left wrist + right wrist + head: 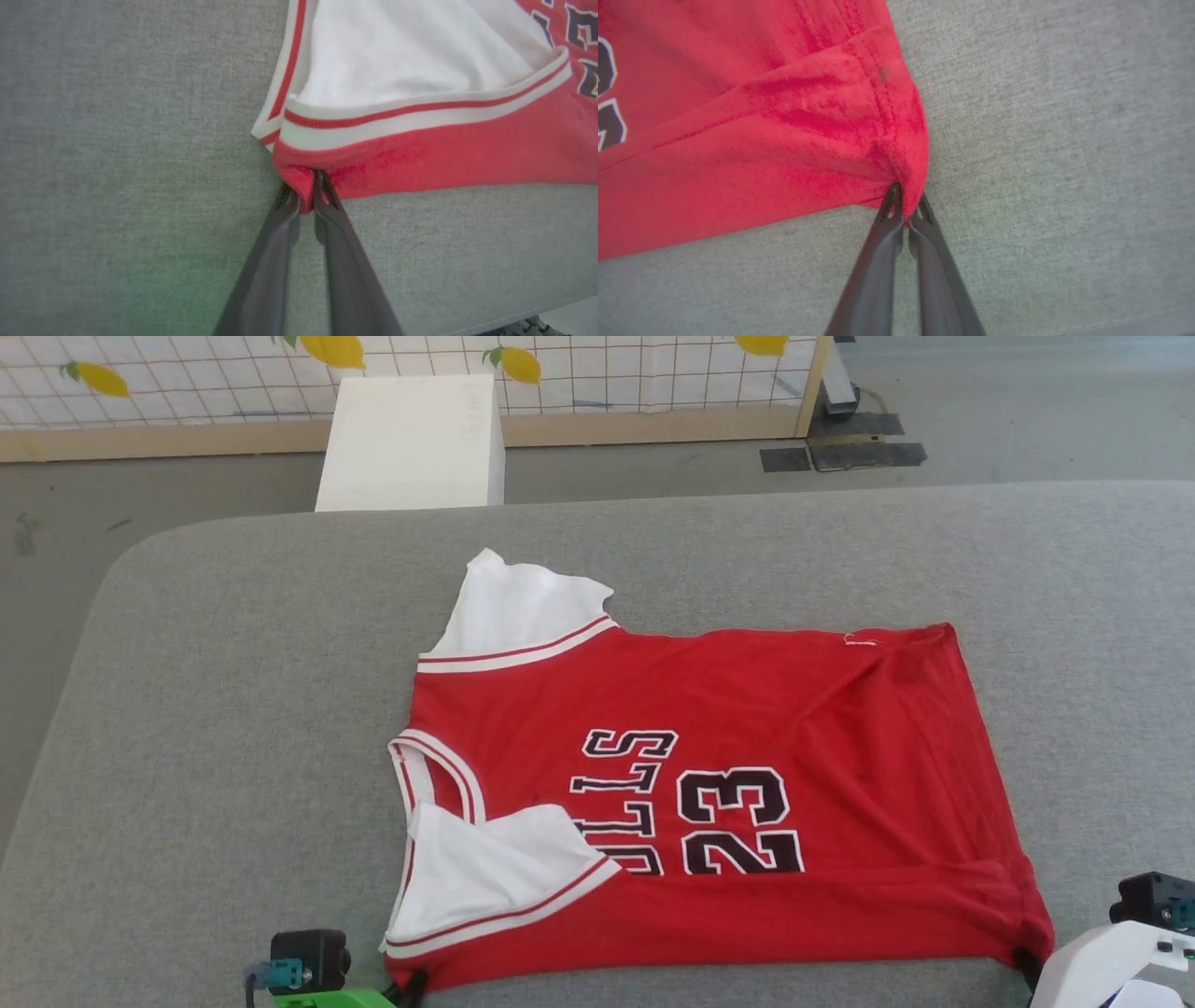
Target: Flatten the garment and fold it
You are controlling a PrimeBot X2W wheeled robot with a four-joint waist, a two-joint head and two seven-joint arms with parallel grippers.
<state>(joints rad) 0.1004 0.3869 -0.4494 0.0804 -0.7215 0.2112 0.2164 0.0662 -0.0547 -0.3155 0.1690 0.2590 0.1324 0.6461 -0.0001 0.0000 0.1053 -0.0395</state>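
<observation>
While garment (794, 700) lies spread on grey surface (233, 709), left gripper (306, 187) clamps near sleeve-side corner, right gripper (906, 201) clamps near hem corner.

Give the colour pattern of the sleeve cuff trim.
White with a thin red stripe; the cuff shows best in the left wrist view.

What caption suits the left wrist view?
Left gripper pinches a corner of the red garment on the grey surface.

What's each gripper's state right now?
The left gripper is shut on the garment at its near sleeve-side corner.
The right gripper is shut on the garment at its near hem corner.
</observation>
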